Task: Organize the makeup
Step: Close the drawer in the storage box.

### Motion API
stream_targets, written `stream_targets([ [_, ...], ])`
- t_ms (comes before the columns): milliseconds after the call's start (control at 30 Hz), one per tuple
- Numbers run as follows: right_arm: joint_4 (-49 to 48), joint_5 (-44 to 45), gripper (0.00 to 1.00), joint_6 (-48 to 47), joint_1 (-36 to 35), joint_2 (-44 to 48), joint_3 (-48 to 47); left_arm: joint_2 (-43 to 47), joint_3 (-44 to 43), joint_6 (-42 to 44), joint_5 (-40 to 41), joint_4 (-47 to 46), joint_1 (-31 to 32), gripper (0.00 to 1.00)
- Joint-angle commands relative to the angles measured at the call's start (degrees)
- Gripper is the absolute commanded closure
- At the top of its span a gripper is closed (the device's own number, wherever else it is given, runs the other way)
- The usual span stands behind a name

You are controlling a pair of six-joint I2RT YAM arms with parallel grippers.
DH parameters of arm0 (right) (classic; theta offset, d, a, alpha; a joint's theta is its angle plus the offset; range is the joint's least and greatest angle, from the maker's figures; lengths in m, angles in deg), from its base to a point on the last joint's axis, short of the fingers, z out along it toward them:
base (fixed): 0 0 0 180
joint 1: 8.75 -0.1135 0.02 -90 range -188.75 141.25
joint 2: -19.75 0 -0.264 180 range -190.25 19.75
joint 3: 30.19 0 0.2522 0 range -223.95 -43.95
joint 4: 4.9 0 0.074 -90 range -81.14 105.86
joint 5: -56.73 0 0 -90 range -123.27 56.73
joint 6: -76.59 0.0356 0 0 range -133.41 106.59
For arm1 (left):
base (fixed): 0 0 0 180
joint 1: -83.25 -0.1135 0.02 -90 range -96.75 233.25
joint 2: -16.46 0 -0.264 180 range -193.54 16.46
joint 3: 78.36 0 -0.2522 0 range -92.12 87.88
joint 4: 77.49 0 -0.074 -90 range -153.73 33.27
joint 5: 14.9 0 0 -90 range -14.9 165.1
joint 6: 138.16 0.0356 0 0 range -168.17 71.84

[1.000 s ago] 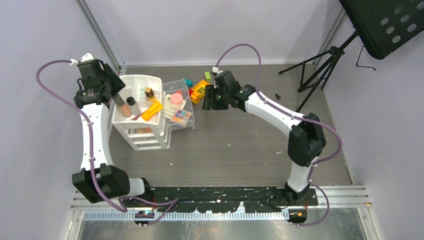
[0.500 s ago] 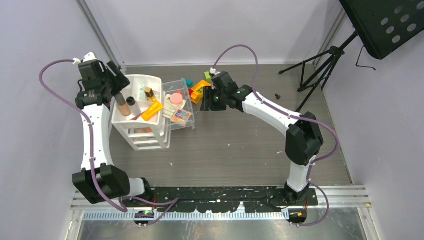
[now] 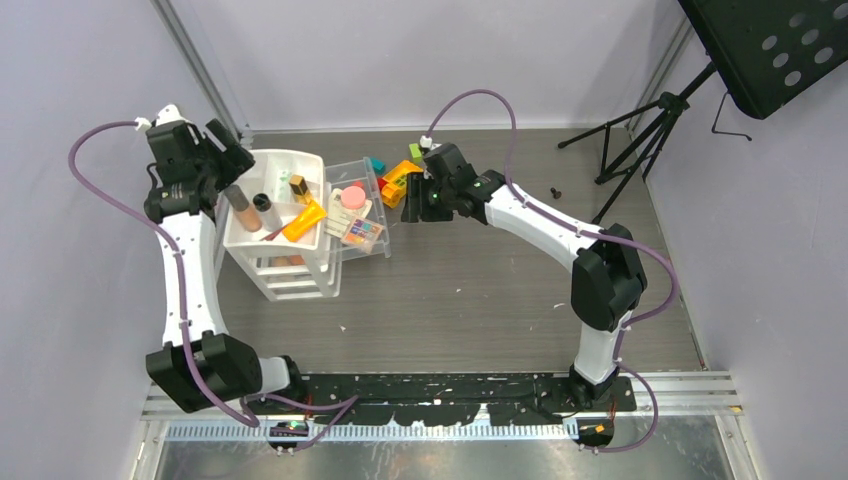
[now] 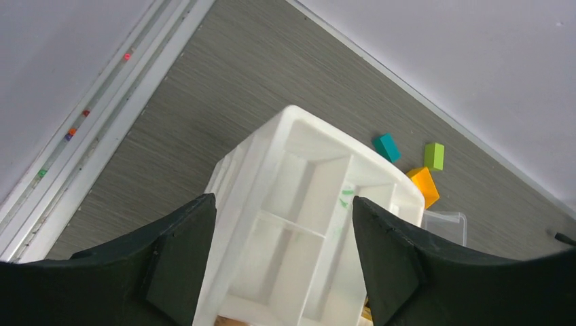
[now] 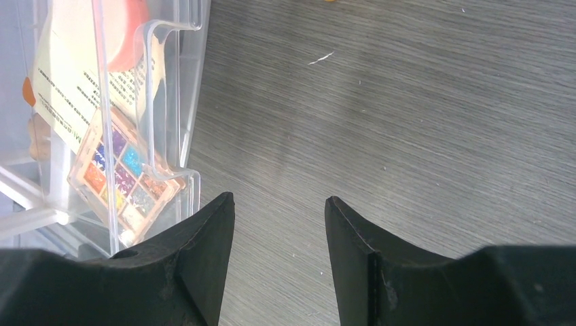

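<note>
In the top view the left gripper [image 4: 282, 204] hangs at the upper left of the frame, over the far left corner of the white organizer [image 3: 290, 280]. Its jaws stand wide apart and hold nothing. In its wrist view the organizer's bare far compartments fill the gap between the two fingers. The makeup in that top tray lies toward the lower edge of the frame from the jaws: a beige tube, a grey bottle with a black cap, a gold-black lipstick [image 3: 298, 187] and the orange tube [image 3: 305, 220], which lies slanted at the tray's right side.

The right gripper [image 5: 278, 202] sits in the upper middle of the top view, just right of the clear drawer [image 5: 190, 88]. Its jaws are parted with only bare table [image 5: 407, 136] between them. The eyeshadow palette [image 5: 126, 183] lies inside the drawer, just left of the left finger, behind the clear wall. The pink compact [image 3: 352, 195] rests further up in the same drawer.

A teal block [image 4: 386, 147], a green block [image 4: 434, 155] and an orange brick [image 4: 424, 187] lie on the table beyond the organizer.
</note>
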Motion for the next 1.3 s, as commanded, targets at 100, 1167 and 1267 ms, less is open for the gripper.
stream_targets([
  [100, -1.6, -0.2, 0.44, -0.8, -0.4, -0.5, -1.9, -6.0, -7.9, -2.4, -2.4, 2.8, -4.0, 0.29],
  [1167, -0.9, 2.8, 0.44, -2.6, -0.4, 0.3, -5.4, -13.1, -10.1, 1.4, -7.5, 6.7, -4.5, 0.66],
  [1267, -0.9, 2.1, 0.44, -2.5, -0.5, -1.4, -7.7, -13.1, -10.0, 1.4, -7.7, 6.7, -4.4, 0.66],
])
